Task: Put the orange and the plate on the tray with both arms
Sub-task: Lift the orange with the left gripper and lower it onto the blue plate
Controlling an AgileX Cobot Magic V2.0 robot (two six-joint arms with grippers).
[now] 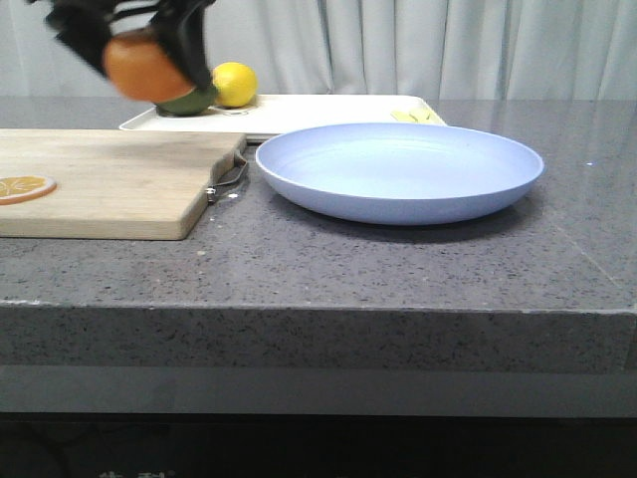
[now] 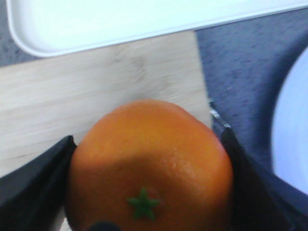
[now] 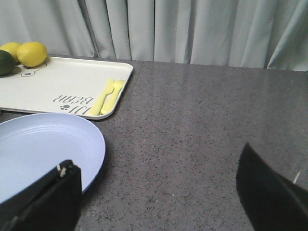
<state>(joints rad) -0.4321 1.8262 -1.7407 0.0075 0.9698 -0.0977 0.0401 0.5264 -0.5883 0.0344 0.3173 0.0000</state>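
front view: one round bright orange (image 1: 142, 67) clamped in black left gripper (image 1: 139, 45), raised over light wooden cutting board (image 1: 109, 179), flat cream-white tray (image 1: 299, 112) behind; one wide lavender-blue plate (image 1: 398, 171) on grey counter, before tray. left wrist view: orange pinched between both fingers (image 2: 33, 183), board below. right wrist view: right gripper (image 3: 159, 192) spread wide, empty, beside plate rim; two yellow lemons (image 3: 26, 53).

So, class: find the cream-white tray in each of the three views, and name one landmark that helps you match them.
Front view: tray at the back, behind the plate.
Left wrist view: tray along the top edge, beyond the cutting board.
Right wrist view: tray at upper left, printed "BEAR".
Shared landmark: the lavender-blue plate, beside the tray in every view.
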